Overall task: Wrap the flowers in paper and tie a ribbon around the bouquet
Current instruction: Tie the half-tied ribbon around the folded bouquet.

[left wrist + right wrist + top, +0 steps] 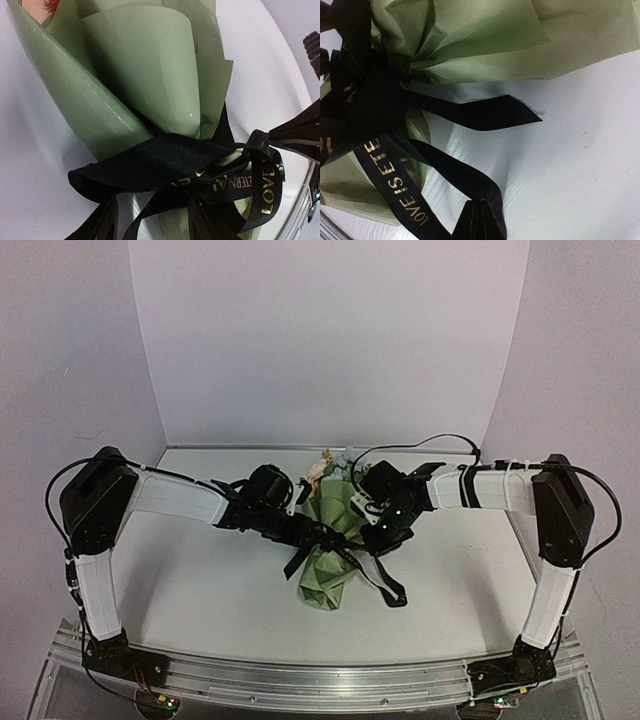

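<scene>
The bouquet (pixel 330 565) lies at the table's middle, a sage green paper (pixel 140 65) cone with the flowers (pixel 328 466) showing at its far end. A black ribbon (pixel 165 160) with gold lettering is wound round the cone's narrow part. My left gripper (pixel 152 212) is open. Its fingers (pixel 102 225) straddle the wound ribbon, and one loose strand runs between them. My right gripper (pixel 481 206) is shut on a strand of the ribbon (pixel 445 170) just right of the cone. A free ribbon tail (pixel 500 112) lies on the table beside it.
White walls close in the table at the back and sides. A metal rail (pixel 320 680) runs along the near edge. A black cable (pixel 420 440) arcs above the right arm. Another ribbon end (pixel 393 592) trails toward the front right of the bouquet.
</scene>
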### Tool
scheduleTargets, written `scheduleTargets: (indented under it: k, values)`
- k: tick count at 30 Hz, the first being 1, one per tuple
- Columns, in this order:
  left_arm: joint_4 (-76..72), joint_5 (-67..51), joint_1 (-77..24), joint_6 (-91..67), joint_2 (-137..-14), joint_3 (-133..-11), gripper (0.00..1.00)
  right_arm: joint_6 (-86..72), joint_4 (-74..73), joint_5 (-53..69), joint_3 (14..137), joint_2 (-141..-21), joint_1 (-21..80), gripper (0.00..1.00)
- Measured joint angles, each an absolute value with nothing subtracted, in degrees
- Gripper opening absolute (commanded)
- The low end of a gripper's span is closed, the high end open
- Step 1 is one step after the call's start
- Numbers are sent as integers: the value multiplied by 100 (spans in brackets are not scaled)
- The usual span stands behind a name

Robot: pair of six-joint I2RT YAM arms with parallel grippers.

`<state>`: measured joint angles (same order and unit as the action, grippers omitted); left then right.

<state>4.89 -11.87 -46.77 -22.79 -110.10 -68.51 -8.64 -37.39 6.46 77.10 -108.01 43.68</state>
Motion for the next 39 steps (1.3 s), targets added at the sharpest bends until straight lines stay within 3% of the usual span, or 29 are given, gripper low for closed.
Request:
scheduleTargets:
  k: [17,32,39]
  values:
    - [571,-1356,-4603,-1694,-11394,-7201,50,-906,-3739,692,7710,-10801,4368,0]
    - [266,-1790,-4565,-1624,-11441,-7243,1,-910,-3788,716,7710,-10801,4368,0]
    - [153,-1952,-4577,-1635,-11409,-7095,0,-1070,-3867,861,7710,-10801,4407,0]
